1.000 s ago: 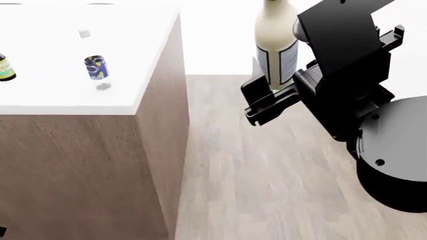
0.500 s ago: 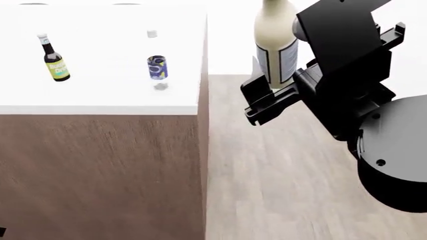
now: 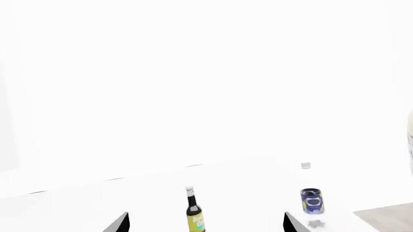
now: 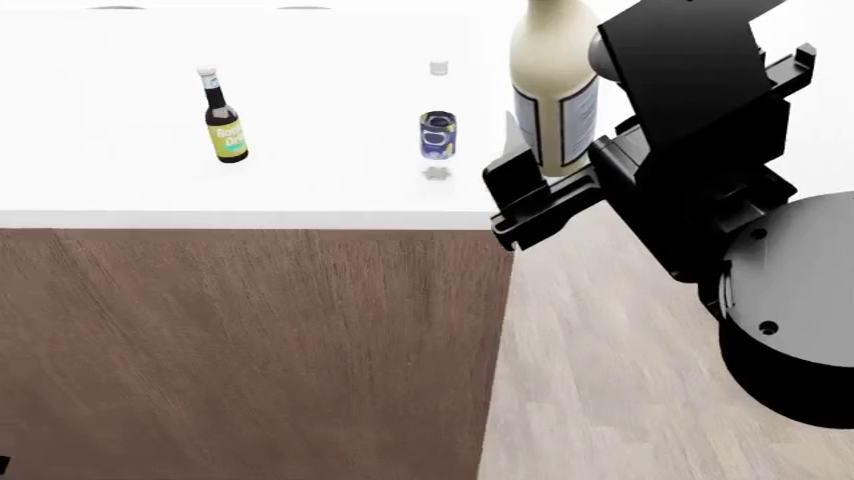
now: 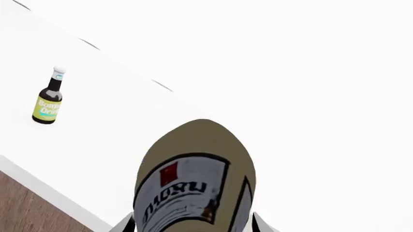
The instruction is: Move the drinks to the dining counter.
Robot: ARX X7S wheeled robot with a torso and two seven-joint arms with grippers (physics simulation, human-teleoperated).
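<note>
With your right gripper clamped on the cream bottle, carry it upright toward ten o'clock and set it on the dining counter, clear of the blue-labelled bottle; your left gripper's jaws look parted and empty.

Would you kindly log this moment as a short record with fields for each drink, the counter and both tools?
dark bottle: upright on dining counter
clear bottle: upright on counter, right of dark bottle in the head view
cream bottle: held upright in right tool, at the counter's right end
left tool: open, holding nothing, facing the two standing bottles
</note>
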